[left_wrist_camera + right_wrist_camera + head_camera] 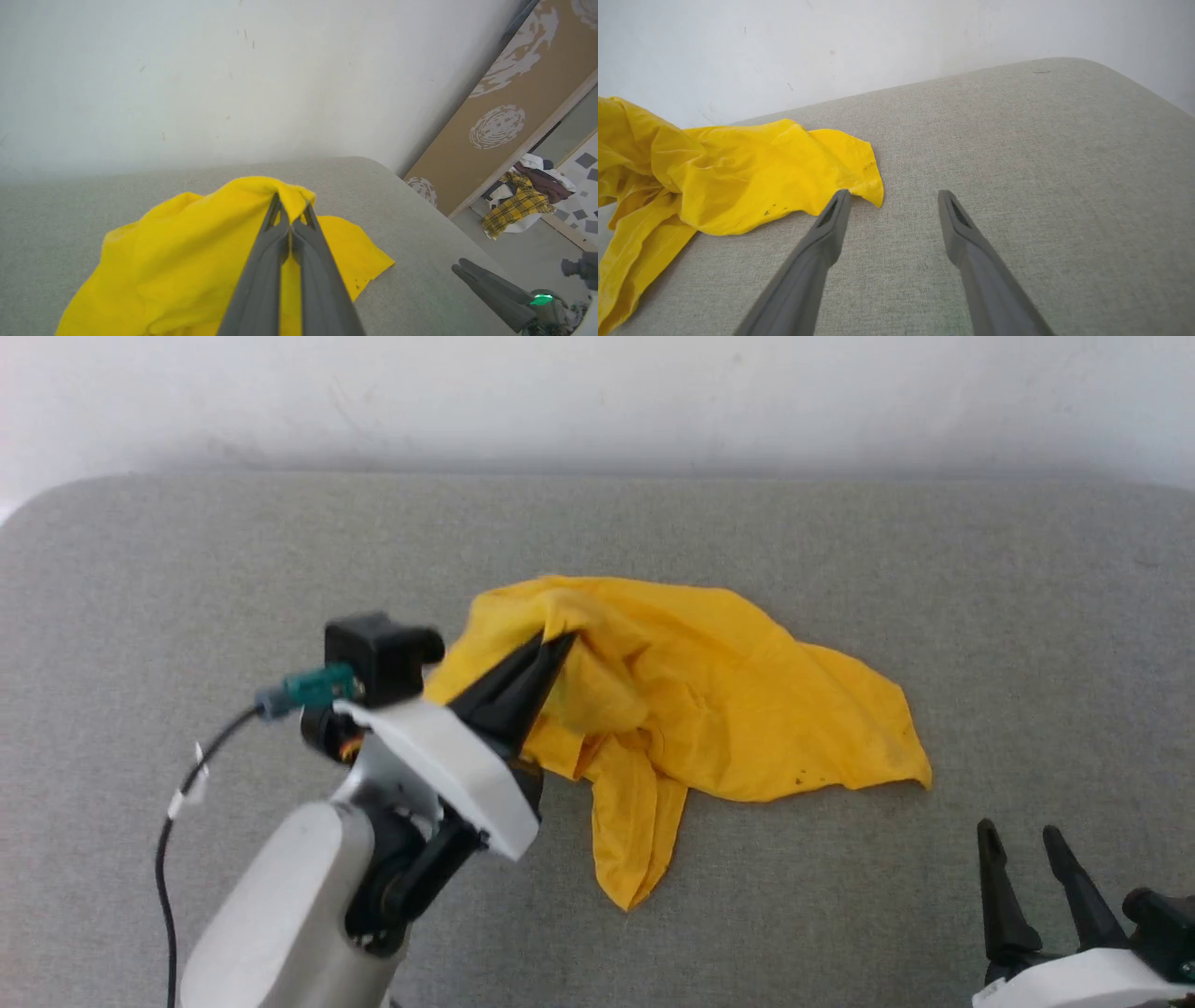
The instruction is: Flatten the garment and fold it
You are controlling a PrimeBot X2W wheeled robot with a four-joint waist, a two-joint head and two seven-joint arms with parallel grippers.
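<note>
The garment [709, 691] is lying in a crumpled heap in the middle of the grey surface [187, 569]. Its long way runs across, from the robot's left to its right. A thin flap is stretched out toward the robot.

The left claw [563, 639] is closed tight on a fold at the left end of the garment, and that fold is pulled up into a little peak. The right claw [1018, 829] is open wide, with nothing held. It is placed low at the near right, over bare surface, apart from the cloth.

The right corner of the garment is the part that matters for the next move. It lies ahead of the right claw and a bit to its left, so the right arm is judged to be the nearer one for it. With both ends held, the cloth could be pulled out flat.

In the left wrist view the yellow fold is seen pinched between the two tips. In the head view this is partly hidden by the dark fingers. In the right wrist view the corner is seen flat on the surface, just beside one open finger [831, 219], which is harder to judge from the head view.
</note>
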